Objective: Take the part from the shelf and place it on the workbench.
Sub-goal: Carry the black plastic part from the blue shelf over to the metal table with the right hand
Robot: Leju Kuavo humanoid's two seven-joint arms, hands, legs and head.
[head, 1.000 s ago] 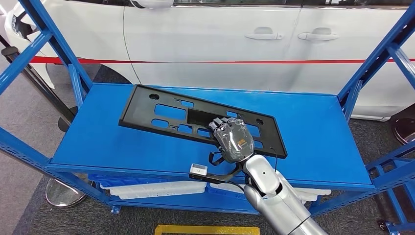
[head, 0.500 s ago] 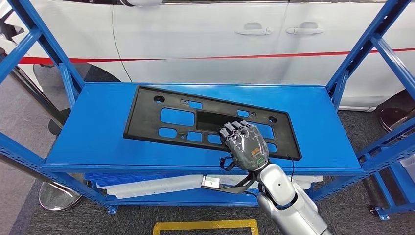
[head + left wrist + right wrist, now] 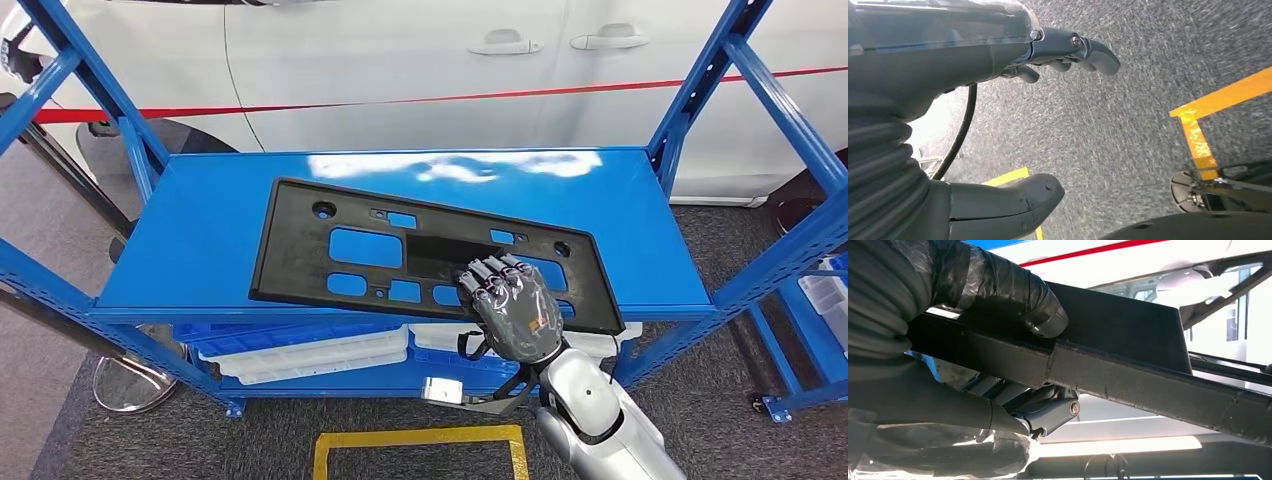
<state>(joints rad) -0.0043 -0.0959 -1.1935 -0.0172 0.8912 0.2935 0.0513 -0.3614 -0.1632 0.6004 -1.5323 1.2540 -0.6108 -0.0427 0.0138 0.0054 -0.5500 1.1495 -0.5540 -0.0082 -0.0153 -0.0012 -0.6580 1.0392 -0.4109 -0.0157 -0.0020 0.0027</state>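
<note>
1. The right hand [image 3: 515, 318] grips the near edge of the 1 flat black plastic panel with cut-outs [image 3: 400, 252], thumb below and fingers on top.
2. The panel is held above the blue metal shelf [image 3: 200, 230], overhanging its front edge.
3. To lift well, probably keep it level and clear the shelf's uprights.
4. The left hand [image 3: 998, 100] hangs empty, fingers apart.

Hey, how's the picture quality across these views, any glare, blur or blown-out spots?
Head view: sharp, with white glare streaks along the back of the blue shelf. Left wrist view: carpet smeared, the left robot hand soft. Right wrist view: strongly backlit, bright overexposed background, the black part and right robot hand nearly silhouetted.
</note>
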